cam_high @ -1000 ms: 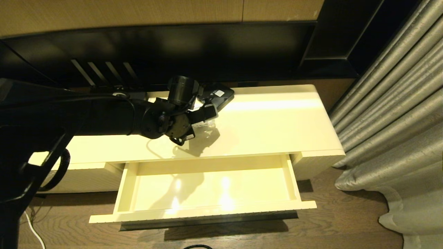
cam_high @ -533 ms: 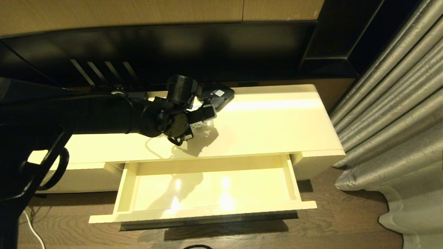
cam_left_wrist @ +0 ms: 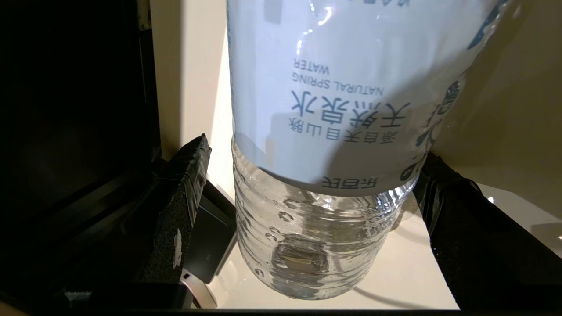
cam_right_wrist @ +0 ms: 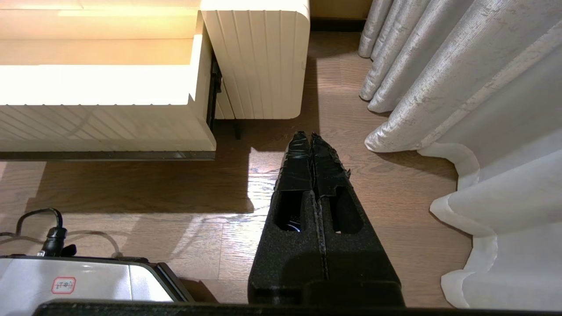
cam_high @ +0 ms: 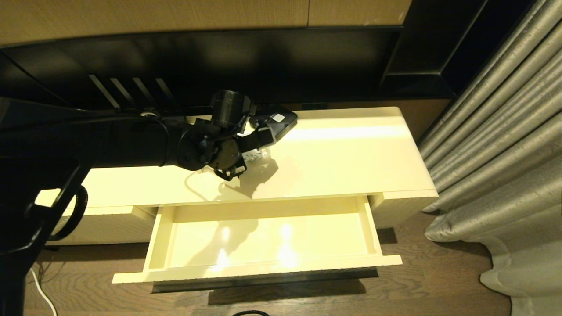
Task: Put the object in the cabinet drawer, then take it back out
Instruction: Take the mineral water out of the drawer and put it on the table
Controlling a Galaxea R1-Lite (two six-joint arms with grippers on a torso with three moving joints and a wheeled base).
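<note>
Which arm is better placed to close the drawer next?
The right. Its tool hangs shut and free near the drawer. The left tool is up on the cabinet top, open around the bottle.

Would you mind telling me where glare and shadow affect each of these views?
Head view: two bright glare spots on the floor of the cabinet drawer, and the left gripper casts a dark shadow on the cabinet top. Left wrist view: specular highlights on the bottle, a shadow across its label, left side nearly black. Right wrist view: the drawer is washed out; the right gripper is evenly lit.
</note>
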